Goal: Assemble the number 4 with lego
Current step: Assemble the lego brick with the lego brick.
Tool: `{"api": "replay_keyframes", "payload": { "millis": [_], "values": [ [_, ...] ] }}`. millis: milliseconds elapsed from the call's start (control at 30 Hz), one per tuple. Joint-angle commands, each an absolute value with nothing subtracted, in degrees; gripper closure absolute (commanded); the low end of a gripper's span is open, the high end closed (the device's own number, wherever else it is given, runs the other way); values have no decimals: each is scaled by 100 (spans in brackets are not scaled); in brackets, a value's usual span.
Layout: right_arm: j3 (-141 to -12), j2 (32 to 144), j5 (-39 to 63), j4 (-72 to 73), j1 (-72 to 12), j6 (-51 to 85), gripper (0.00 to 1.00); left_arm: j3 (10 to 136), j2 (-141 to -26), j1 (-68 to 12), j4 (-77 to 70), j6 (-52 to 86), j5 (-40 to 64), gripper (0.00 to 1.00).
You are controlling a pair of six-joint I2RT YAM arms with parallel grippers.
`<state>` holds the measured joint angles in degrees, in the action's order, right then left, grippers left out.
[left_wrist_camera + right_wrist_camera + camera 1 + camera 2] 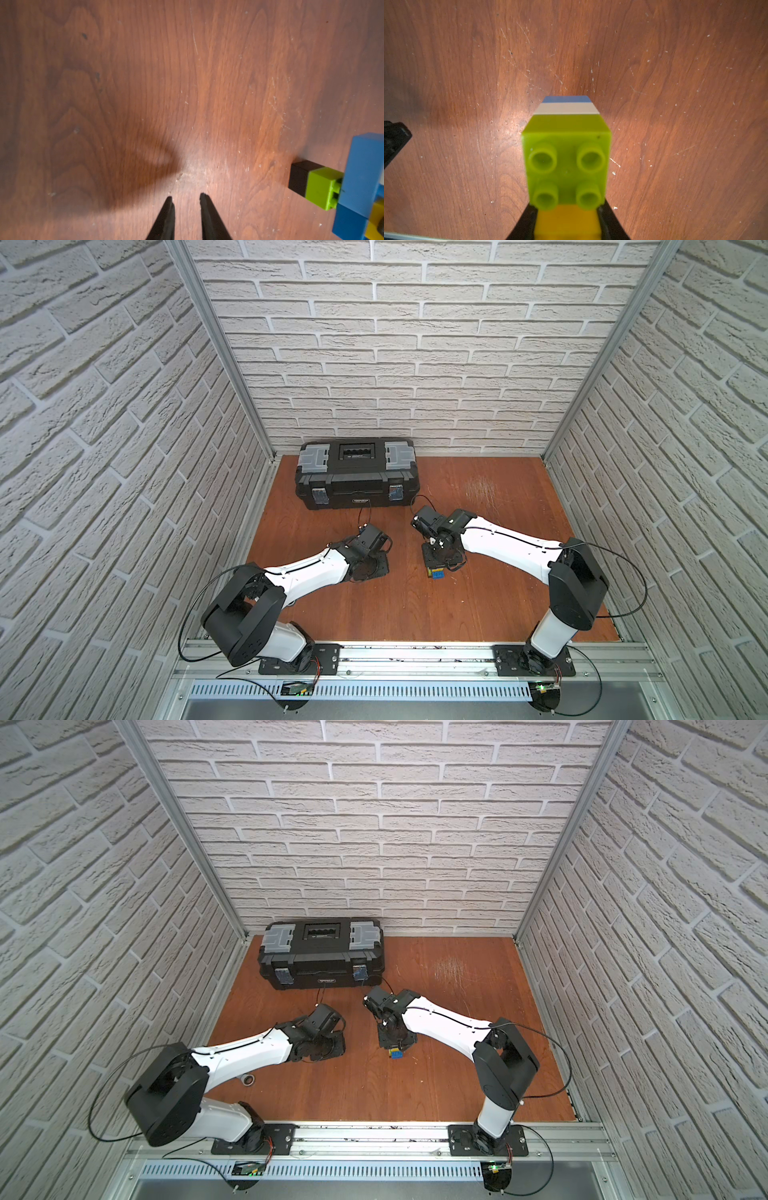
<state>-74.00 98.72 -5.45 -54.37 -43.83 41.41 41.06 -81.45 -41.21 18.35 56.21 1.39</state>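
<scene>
The lego figure, the number 4 (435, 573), stands on end near the middle of the wooden table and shows in both top views (395, 1053). My right gripper (566, 218) comes down on it from above and is shut on its yellow brick (566, 223). Beside that brick is a studded lime green brick (566, 166), with white (566, 109) and blue (565, 99) below. The left wrist view shows the black brick (299, 176) lowest, then green (321, 189), then the blue crossbar (361, 182). My left gripper (186, 197) points down at bare wood left of the figure, slightly open and holding nothing.
A big black toolbox (355, 475) with grey latches stands at the back against the wall. A small metal ring (248, 1080) lies on the table by my left arm. Brick-patterned walls close in on three sides, and an aluminium rail runs along the front.
</scene>
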Motion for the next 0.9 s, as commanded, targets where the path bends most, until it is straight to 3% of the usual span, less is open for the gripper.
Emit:
{"api": "replay_keyframes", "payload": {
  "millis": [0,500,867],
  "values": [
    [-7301,10204,-475,-5279,-4416,4210,98,4026,-8182,-4148,1726,5634,152,74],
    [-7364,10551,-747,-5568,-4448,4149,98,3964,-8149,-4148,1706,5660,158,74],
    [-6119,11160,-509,-5234,-4584,4438,98,3919,-7893,-4094,1893,5635,53,74]
  ]
}}
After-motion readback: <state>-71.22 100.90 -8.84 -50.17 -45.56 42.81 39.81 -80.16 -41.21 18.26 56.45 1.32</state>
